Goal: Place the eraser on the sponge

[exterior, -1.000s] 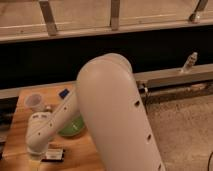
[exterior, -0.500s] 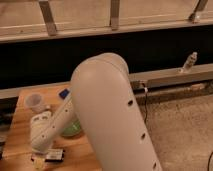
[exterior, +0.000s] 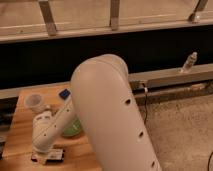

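The gripper hangs low, right over the eraser on the wooden table — whether it grips cannot be told. The sponge lies well beyond the gripper — placing remains.

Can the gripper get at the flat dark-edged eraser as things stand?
Probably yes: the gripper sits low over the wooden table's near-left corner, right at the flat dark-edged red-and-white eraser, with nothing visible between them. Whether it touches is unclear.

Wooden table — dark wall, speckled floor
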You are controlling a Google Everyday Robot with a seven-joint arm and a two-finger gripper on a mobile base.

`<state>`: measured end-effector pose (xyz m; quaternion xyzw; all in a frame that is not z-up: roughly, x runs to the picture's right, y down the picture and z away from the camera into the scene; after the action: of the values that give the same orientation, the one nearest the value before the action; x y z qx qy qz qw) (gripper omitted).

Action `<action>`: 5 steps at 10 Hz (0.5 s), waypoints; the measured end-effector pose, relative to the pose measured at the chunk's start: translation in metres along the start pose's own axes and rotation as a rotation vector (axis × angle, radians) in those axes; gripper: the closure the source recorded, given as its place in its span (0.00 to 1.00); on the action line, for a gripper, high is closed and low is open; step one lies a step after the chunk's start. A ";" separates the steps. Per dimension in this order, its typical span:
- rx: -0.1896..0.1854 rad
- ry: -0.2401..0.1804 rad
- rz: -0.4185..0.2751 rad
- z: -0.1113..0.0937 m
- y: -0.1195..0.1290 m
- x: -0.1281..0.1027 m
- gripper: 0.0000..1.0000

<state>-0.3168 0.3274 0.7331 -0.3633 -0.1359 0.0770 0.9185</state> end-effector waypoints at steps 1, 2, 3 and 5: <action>0.001 -0.005 -0.005 -0.002 0.000 -0.001 0.72; 0.002 -0.010 -0.006 -0.004 0.000 -0.002 0.80; 0.004 -0.016 -0.009 -0.008 -0.001 -0.004 0.91; 0.019 -0.052 -0.012 -0.024 -0.003 -0.010 1.00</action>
<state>-0.3186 0.3069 0.7166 -0.3516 -0.1613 0.0823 0.9185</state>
